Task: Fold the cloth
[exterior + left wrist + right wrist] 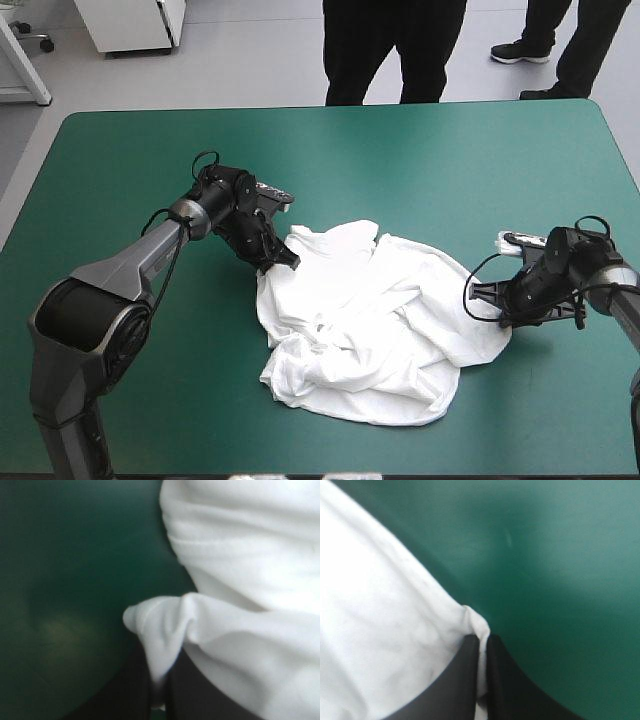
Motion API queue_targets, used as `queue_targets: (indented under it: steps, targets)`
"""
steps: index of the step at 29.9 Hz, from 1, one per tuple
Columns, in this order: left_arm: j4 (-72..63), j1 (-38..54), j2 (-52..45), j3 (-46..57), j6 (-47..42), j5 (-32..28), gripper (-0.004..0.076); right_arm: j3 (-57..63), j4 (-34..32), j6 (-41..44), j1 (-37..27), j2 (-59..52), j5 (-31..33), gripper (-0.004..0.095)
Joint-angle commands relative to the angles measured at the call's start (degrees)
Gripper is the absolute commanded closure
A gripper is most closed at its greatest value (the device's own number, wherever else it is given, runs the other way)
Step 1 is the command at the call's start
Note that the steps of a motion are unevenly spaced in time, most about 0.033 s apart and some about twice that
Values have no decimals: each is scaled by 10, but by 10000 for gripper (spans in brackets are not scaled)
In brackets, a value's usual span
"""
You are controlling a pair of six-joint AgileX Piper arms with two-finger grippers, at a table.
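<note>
Left gripper (284,261): all but closed, clamped on the T-shirt (370,330); in the left wrist view a narrow pinch of white cloth runs down between the two black fingers (125,695) and bunches into a rounded fold just ahead of the tips; the grip sits on the heap's left edge, toward its far end, low against the tabletop (420,150).

Right gripper (503,320): all but closed, likewise clamped on the T-shirt; in the right wrist view a thin strip of cloth stands between the fingers (462,680) and rises in a small peak at their tips; the grip sits on the heap's right edge, about midway along it, also low on the tabletop.

T-shirt: white, a crumpled heap, partly spread; lies a little right of the tabletop's middle, nearer the near edge than the far one; creased and rumpled across its middle, with a thicker roll of folds along the near left side; the cloth lies between the two grippers, touching both.

Tabletop: teal-green cover; shows beside each gripper on the side away from the heap; the two arms reach in from opposite sides, well apart, with the heap between them.
</note>
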Motion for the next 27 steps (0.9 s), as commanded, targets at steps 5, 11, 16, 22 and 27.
queue_targets:
  steps: [5,11,16,22,27]
  targets:
    - [0,0,-73,0,-7,20,733,-39,73,-18,4,-74,50,925]
    - [39,0,-176,-40,-26,28,733,-160,69,-14,4,-160,92,925]
    - [62,0,-250,-117,-38,52,733,-280,63,-14,4,-195,157,925]
    - [62,0,-316,-237,-49,84,733,-461,67,-18,4,-217,191,925]
    - [44,0,-347,-369,-52,88,733,-612,84,-18,4,-220,191,925]
